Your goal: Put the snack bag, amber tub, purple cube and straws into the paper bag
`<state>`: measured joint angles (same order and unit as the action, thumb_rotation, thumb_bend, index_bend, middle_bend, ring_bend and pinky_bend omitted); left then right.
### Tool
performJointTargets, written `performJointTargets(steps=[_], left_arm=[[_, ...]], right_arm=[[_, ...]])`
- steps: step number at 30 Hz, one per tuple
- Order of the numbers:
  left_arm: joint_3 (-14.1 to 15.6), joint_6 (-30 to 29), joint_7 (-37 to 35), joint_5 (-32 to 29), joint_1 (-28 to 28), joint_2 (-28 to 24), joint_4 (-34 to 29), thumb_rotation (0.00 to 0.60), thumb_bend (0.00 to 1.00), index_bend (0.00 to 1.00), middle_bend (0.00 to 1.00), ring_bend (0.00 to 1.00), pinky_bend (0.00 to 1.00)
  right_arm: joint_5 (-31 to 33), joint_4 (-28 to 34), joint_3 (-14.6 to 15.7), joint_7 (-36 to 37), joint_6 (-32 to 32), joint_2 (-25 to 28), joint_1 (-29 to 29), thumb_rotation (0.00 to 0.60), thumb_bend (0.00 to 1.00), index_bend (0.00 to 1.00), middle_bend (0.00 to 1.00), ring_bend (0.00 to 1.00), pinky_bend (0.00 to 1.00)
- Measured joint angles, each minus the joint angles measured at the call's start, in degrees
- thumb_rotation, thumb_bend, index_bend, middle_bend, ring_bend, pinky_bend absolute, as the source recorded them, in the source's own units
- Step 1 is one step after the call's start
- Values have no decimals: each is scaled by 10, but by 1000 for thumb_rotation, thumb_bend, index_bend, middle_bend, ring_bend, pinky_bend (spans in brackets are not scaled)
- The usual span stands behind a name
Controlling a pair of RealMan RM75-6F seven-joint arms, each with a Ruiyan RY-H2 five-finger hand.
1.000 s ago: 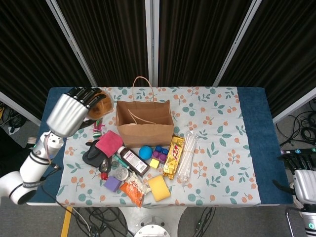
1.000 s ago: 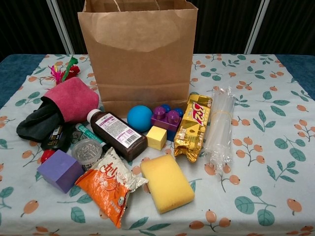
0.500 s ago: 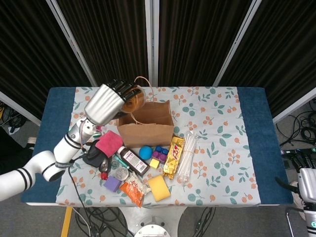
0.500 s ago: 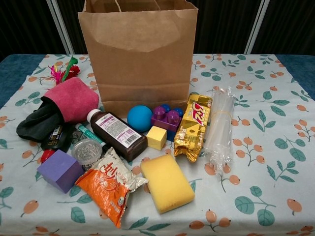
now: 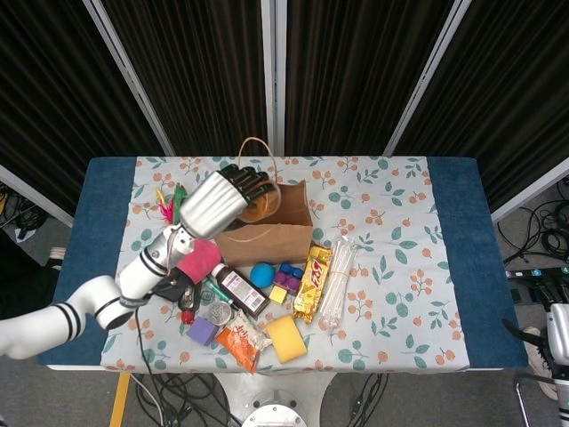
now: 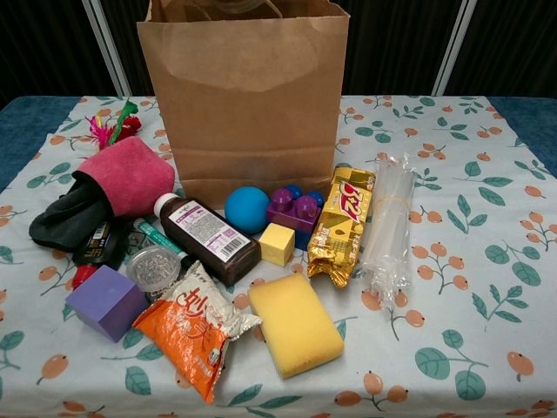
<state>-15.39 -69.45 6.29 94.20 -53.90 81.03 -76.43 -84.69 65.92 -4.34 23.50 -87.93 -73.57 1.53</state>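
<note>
Four task items: one held over the bag, three on the table; findings run largest to smallest.
table (image 5: 453, 267): floral cloth on a blue top; carries the clutter and the bag.
paper bag (image 6: 244, 96): upright at the rear centre, mouth open upward, one handle raised, the other folded down; stands so items can be dropped in from above.
left hand (image 5: 222, 197): over the bag's left rim in the head view, fingers curled around the amber tub, reaching over the opening, judged in order to release inside rather than on the rim.
right hand (image 5: 559, 331): only an edge shows at the far right, off the table; whether its fingers are apart or closed cannot be told.
straws (image 6: 387, 222): clear-wrapped bundle lying lengthwise right of the gold packet, untouched.
snack bag (image 6: 198, 329): orange, flat at the front edge, beside the yellow sponge (image 6: 294, 324); not yet collected.
amber tub (image 5: 257, 206): grasped by the left hand, above the bag's mouth, not yet let go; the chest view shows only a faint shape at the bag's top edge.
purple cube (image 6: 106, 301): front left, just beside the snack bag, free to lift.
Stage, as judged: first placement nearly done; three items outstanding.
Risk, as judged: a drop too near the left rim could catch on the bag's edge or tip it.
</note>
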Motion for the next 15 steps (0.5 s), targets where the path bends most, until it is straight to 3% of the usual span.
performJointTargets(steps=[4, 10, 15], left_arm=[[5, 4, -6, 1, -8, 9, 10, 600, 227, 469, 486, 448, 489], [16, 11, -18, 2, -11, 6, 13, 600, 185, 289, 335, 330, 398], [17, 6, -22, -1, -12, 6, 23, 600, 175, 261, 285, 271, 346]], right_arm=[[2, -6, -2, 8, 3, -3, 0, 600, 0, 301, 267, 128, 154], [4, -10, -5, 16, 7, -4, 1, 600, 0, 303, 267, 128, 154], [4, -7, -7, 17, 8, -1, 1, 600, 0, 304, 267, 128, 155]])
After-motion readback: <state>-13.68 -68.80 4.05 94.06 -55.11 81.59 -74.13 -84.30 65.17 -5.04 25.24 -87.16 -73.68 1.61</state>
